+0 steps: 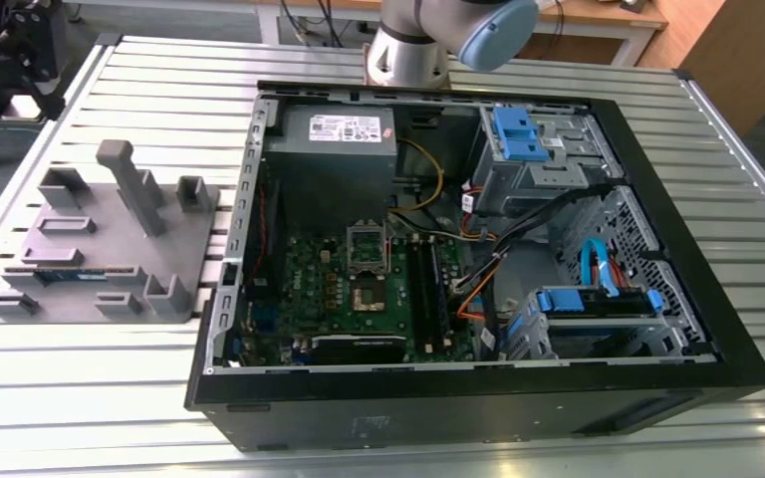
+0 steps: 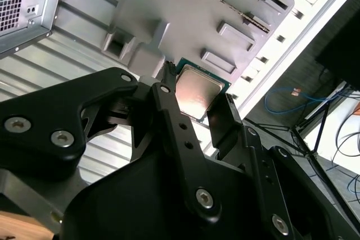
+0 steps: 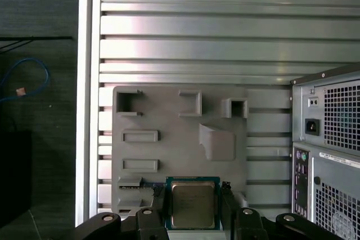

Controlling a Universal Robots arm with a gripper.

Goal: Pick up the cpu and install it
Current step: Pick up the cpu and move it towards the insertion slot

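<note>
Gripper: in both wrist views the gripper (image 3: 193, 194) (image 2: 197, 87) is clamped on the cpu. One black finger (image 3: 159, 209) (image 2: 175, 113) is against each opposite edge. The contact on the far pad (image 2: 222, 119) is partly shaded, so that side looks pressed but is less sure.
Cpu: the cpu (image 3: 193, 205) (image 2: 196, 91) sits flat between the fingers with its silvery top facing the cameras. It is held in the air above the grey tray and apart from it.
Tray: the grey tray (image 1: 91, 249) (image 3: 174, 139) (image 2: 185, 15) lies on the slatted metal table (image 1: 91, 398), at 9 o'clock of the computer case in the exterior view.
Memory stick: a dark memory stick (image 1: 71, 272) with a blue label rests in a slot of the tray.
Computer case: the computer case (image 1: 489, 393) (image 3: 332, 139) lies open on its side, with the green motherboard (image 1: 336, 319) exposed.
Socket: the socket (image 1: 367, 269) sits near the board's middle and its silver frame appears raised.
Arm: the arm (image 1: 422, 40) shows at 12 o'clock in the exterior view, beyond the case.
</note>
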